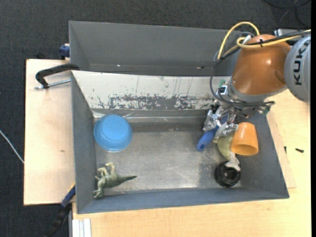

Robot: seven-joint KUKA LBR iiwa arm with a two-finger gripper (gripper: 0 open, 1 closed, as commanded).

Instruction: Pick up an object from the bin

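Beyond the grey metal bin (148, 46) and the light wooden boards under it spreads a dark speckled carpet floor (29, 14), evenly lit. A thin white cable (11, 144) trails across it at left, and black cables (295, 0) curl at top right.

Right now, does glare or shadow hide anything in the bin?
Camera view: the bin's far wall is itself scuffed white, above the things; the blue bowl, green dinosaur, orange cup and black ring are plainly lit.
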